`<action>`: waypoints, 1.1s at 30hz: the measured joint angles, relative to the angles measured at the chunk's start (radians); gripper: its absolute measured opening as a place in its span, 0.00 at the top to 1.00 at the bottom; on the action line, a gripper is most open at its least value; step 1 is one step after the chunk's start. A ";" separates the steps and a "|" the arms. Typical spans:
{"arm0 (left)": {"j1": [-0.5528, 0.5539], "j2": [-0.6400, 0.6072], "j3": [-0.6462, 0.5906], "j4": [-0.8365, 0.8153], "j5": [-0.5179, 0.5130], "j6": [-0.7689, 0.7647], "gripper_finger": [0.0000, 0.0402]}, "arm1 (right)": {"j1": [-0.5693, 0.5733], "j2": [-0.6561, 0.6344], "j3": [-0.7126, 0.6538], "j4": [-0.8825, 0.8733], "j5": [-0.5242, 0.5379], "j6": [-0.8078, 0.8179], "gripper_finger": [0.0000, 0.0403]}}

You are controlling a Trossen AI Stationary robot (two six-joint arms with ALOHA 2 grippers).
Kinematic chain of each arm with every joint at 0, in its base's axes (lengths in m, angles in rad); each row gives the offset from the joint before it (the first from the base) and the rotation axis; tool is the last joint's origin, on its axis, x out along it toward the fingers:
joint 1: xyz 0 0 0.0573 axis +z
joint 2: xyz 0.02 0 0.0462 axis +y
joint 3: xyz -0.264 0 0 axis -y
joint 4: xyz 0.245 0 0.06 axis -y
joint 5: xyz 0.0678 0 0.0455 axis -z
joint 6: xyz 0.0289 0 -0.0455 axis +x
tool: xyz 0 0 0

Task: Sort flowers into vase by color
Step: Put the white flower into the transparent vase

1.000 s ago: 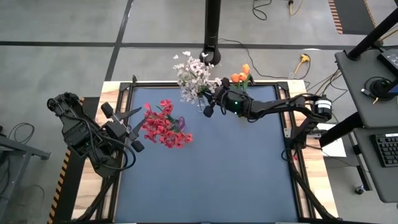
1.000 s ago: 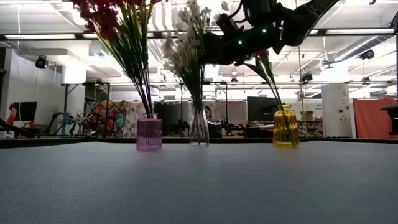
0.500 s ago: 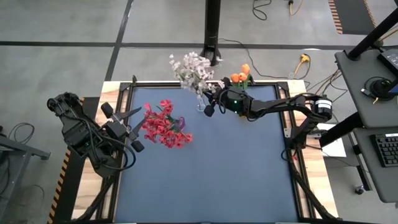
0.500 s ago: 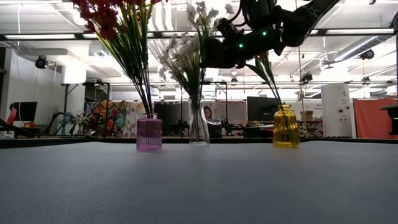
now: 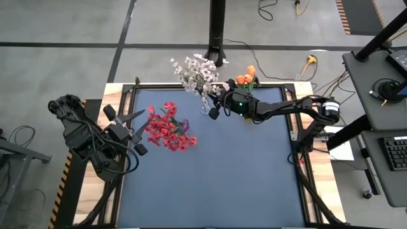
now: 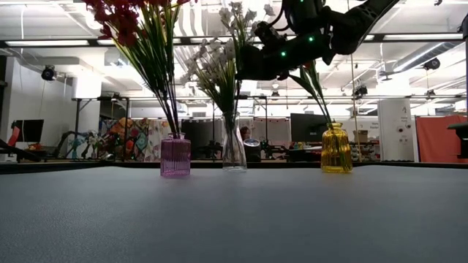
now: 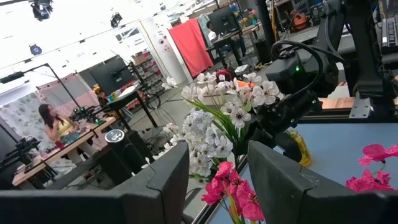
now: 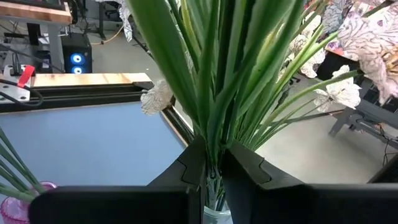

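White flowers stand with their green stems in a clear vase at the table's far edge. My right gripper is shut on those stems just above the vase's mouth. Red flowers stand in a pink vase to the left. Orange flowers stand in a yellow vase to the right. My left gripper waits open near the table's left edge, level, pointing toward the red flowers and touching nothing. My right gripper pinches the bundled green stems of the white flowers between its two fingers, a little above the clear vase's mouth. The fingers come level from the table's right side and lie across the stems. The stems' lower ends stay inside the vase, the blossoms fanning out above.
The three vases stand in a row near the far edge of the blue mat; the mat's near half lies bare. A black post rises behind the far edge. A person sits at a bench in the room beyond.
The white blossoms have swung toward the table's far edge and a little left, while the stems have stayed in the clear vase. My right gripper has kept its hold almost in place.
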 joint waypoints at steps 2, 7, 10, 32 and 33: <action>0.000 0.000 0.000 0.000 0.000 0.000 0.63 | 0.000 0.000 0.005 -0.003 0.000 -0.007 0.92; 0.000 0.000 0.000 0.000 0.000 0.000 0.63 | 0.000 0.000 0.021 -0.005 0.000 -0.014 0.92; 0.000 0.000 0.000 0.000 0.001 0.000 0.63 | 0.000 0.000 0.026 -0.005 0.000 -0.015 0.92; 0.000 0.000 0.000 -0.001 0.006 0.000 0.63 | -0.003 0.000 0.032 -0.056 0.000 0.005 0.92; 0.000 0.000 0.000 -0.001 0.010 0.000 0.63 | -0.005 0.000 0.032 -0.062 0.000 0.007 0.92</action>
